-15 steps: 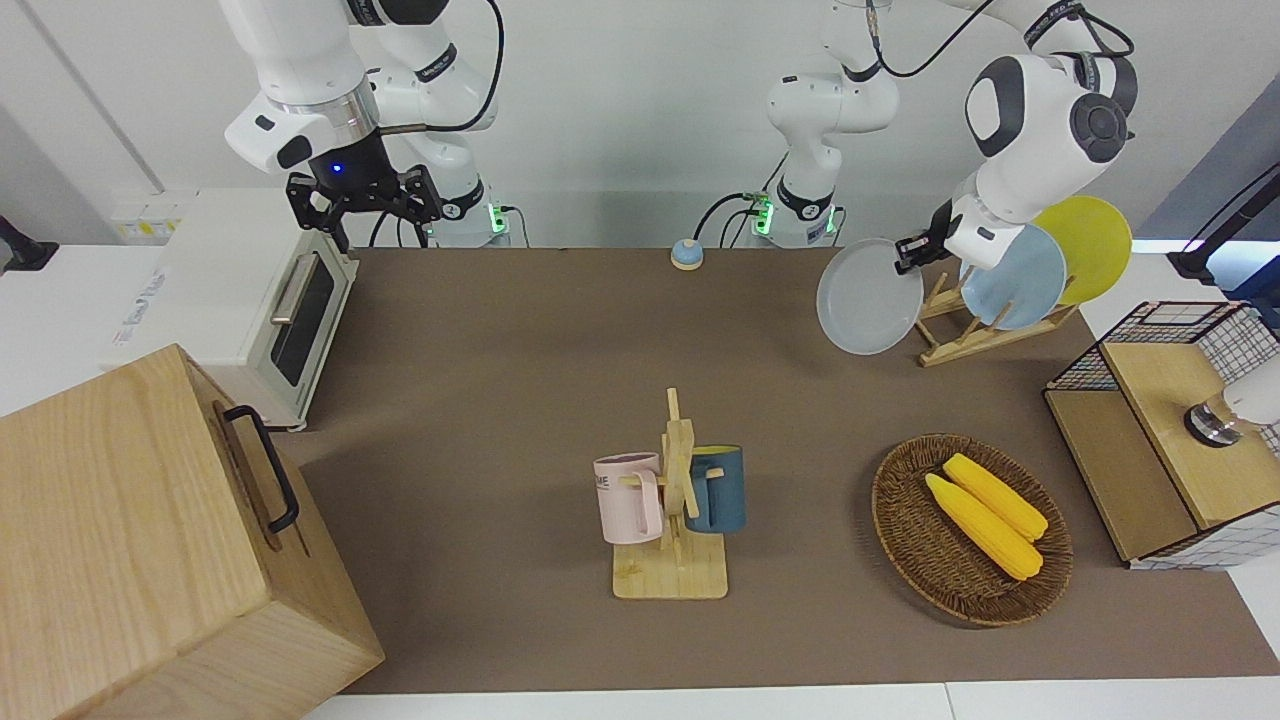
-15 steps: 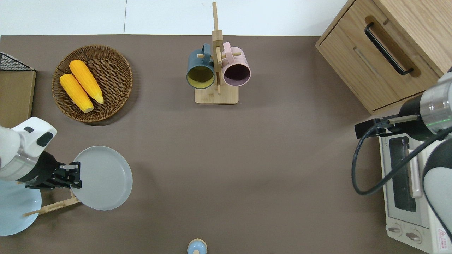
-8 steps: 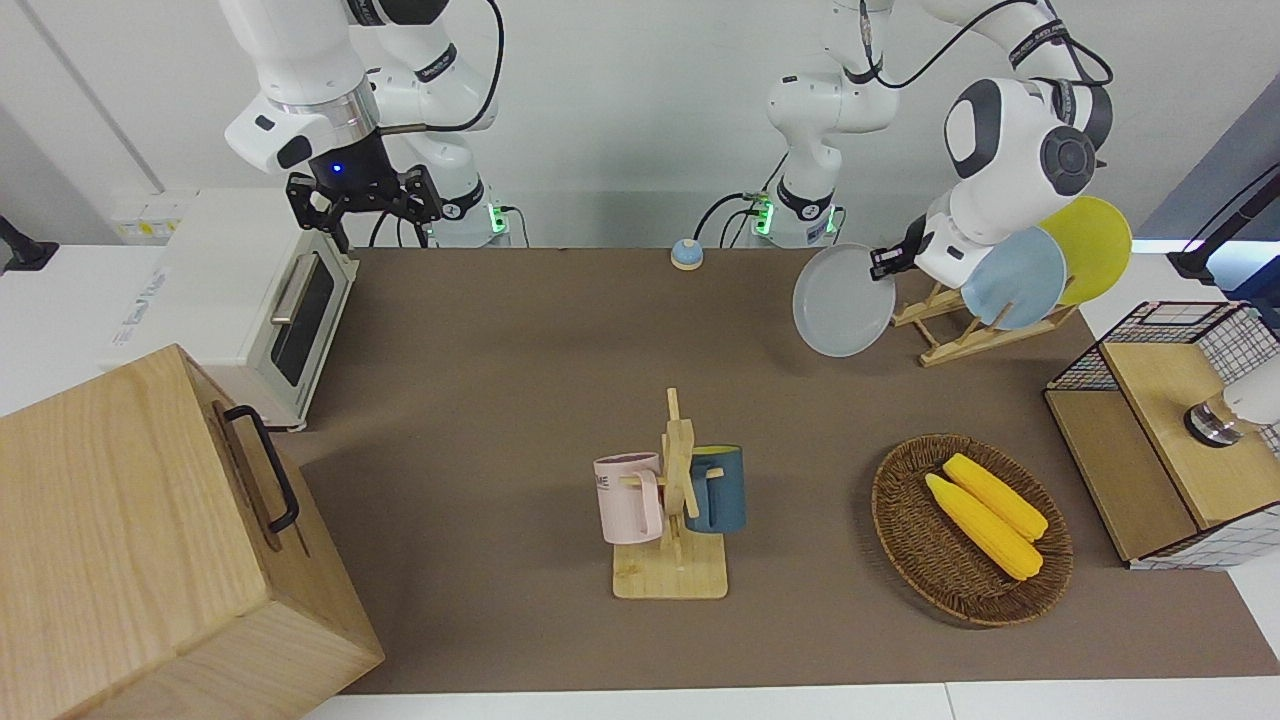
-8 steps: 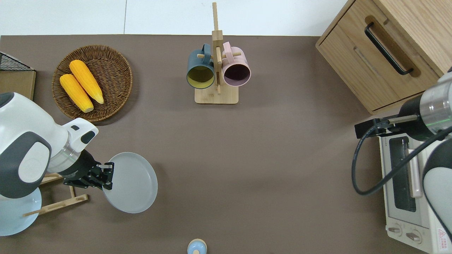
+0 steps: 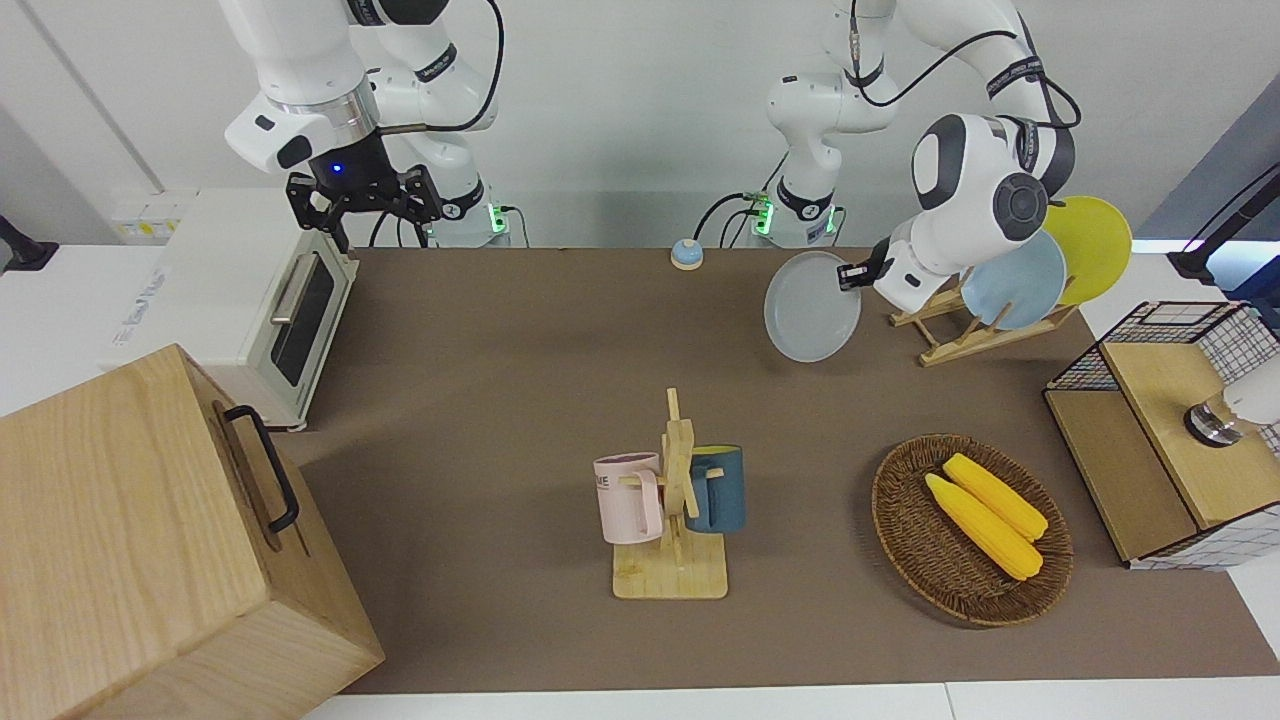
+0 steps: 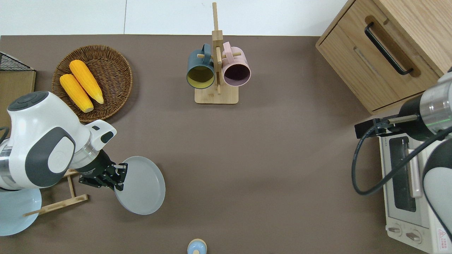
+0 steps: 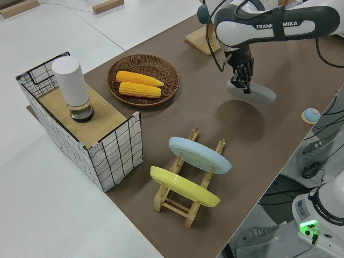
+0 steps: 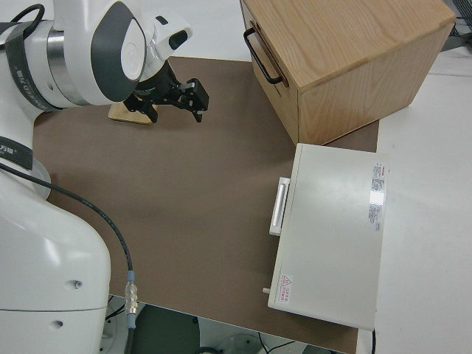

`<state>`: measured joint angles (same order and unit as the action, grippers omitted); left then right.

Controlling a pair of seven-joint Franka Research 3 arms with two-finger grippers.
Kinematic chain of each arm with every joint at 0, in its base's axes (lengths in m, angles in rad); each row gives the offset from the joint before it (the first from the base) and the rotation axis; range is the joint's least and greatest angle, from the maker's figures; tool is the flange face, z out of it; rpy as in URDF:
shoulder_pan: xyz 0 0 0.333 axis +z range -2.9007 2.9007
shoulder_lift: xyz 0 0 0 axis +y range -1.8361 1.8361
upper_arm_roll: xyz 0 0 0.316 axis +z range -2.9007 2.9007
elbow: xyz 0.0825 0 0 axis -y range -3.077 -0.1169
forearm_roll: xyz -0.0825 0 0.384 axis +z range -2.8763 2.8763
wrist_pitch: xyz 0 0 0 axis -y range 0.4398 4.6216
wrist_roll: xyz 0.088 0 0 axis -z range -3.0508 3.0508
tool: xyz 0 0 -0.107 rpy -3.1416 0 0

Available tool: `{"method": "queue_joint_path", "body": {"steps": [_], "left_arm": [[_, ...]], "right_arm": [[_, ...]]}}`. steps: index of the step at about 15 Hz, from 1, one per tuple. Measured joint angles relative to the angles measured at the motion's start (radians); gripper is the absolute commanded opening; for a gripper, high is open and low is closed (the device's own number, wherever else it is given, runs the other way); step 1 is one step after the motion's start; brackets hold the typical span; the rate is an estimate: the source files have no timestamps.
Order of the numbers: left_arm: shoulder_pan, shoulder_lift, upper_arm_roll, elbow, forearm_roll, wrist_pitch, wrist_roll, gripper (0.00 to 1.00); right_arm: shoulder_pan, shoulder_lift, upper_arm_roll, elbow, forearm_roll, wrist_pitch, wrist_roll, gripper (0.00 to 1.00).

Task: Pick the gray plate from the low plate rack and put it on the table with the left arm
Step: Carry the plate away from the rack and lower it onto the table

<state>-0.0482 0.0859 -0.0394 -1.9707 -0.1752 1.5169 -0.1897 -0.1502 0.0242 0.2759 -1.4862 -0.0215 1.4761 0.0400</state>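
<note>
One gray plate (image 6: 143, 185) is hanging low in the overhead view, tilted over the table (image 6: 265, 148); the left gripper (image 6: 120, 176) is pinching its rim. The right arm is parked.

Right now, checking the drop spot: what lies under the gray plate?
Only bare table shows around the gray plate, held aloft by the left gripper. The patch directly beneath is bare too.

White jointed arms (image 5: 985, 185) with gray joint caps, black cables, black jaws.

A plain gray plate (image 6: 143, 186) hangs tilted over the brown table (image 6: 268, 148), gripped at its rim, clear of the low plate rack (image 6: 58, 203).
</note>
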Motion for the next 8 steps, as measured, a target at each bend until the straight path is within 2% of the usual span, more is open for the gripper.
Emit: {"method": "queue_joint_path", "body": {"steps": [8], "left_arm": [[0.001,0.033,-0.010,0.002,0.000,0.023,-0.012,0.00]], "right_arm": [[0.000,0.000,0.000,0.000,0.000,0.000,0.000,0.983]]}}
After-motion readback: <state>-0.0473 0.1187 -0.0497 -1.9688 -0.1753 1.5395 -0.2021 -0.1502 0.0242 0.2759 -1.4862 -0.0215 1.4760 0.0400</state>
